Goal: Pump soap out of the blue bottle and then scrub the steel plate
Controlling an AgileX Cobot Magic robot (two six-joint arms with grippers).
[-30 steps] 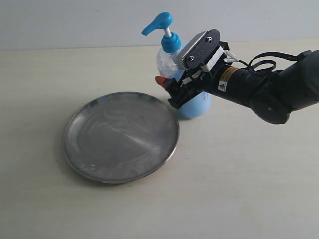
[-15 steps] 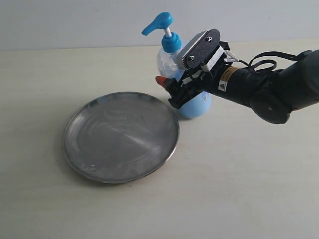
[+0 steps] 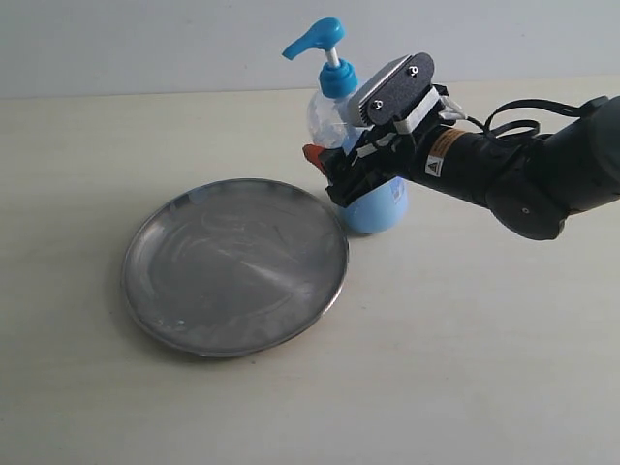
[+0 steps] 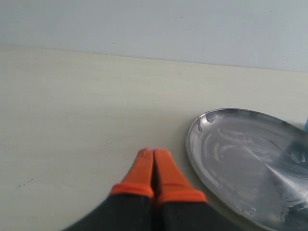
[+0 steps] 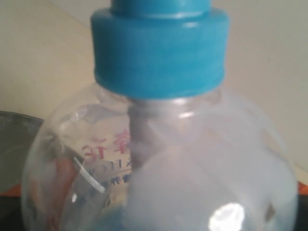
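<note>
The blue bottle (image 3: 376, 207), clear with a blue pump head (image 3: 315, 39), stands just past the right rim of the steel plate (image 3: 235, 266). My right gripper (image 3: 345, 172) is shut on the bottle's round body, one orange fingertip (image 3: 312, 155) showing at its left side. The right wrist view is mostly filled by the bottle's clear body, with the blue collar (image 5: 159, 48) at the top. My left gripper (image 4: 154, 155) is shut and empty, well above the table beside the plate (image 4: 240, 159); it is out of the exterior view. No soap blob shows on the plate, only pale streaks.
The pale table (image 3: 484, 339) runs back to a light wall (image 3: 145, 44). The black right arm (image 3: 523, 174) reaches in from the right edge, above the table.
The bottle and its pump head have shifted slightly right and up with the right gripper. The plate has not moved.
</note>
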